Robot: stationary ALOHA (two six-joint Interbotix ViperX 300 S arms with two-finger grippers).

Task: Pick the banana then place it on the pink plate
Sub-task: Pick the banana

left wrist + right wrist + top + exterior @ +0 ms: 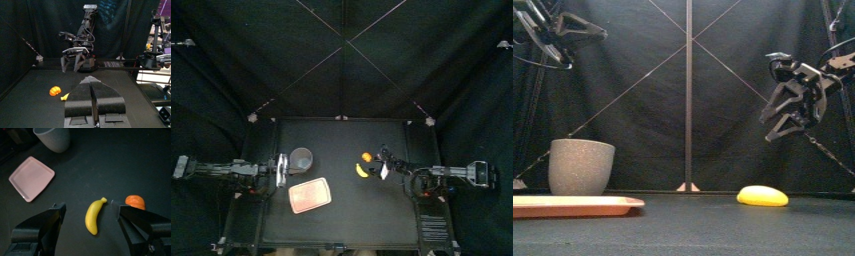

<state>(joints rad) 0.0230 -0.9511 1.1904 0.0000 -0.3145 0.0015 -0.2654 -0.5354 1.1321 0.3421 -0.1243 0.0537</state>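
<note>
Bench (372,215): flat, matte black surface that carries every item.
Right claw (784,128): raised above the bench's right half. Its two black jaws stand wide apart and empty. In the right wrist view the banana lies below the gap between them.
Left claw (91,82): held high at the bench's left side. Its jaws are pressed together on nothing.
Plate (310,196): flat, pink and squarish, with rounded corners and a shallow rim. It lies front left.
Cup (580,166): tall, grey and speckled, narrowing slightly toward the base. It stands upright behind the plate.
Banana (95,215): smooth, yellow, gently curved toy. It lies on the bench right of centre, well apart from the plate.
Orange toy (135,202): small, rounded and glossy, near the banana.
</note>
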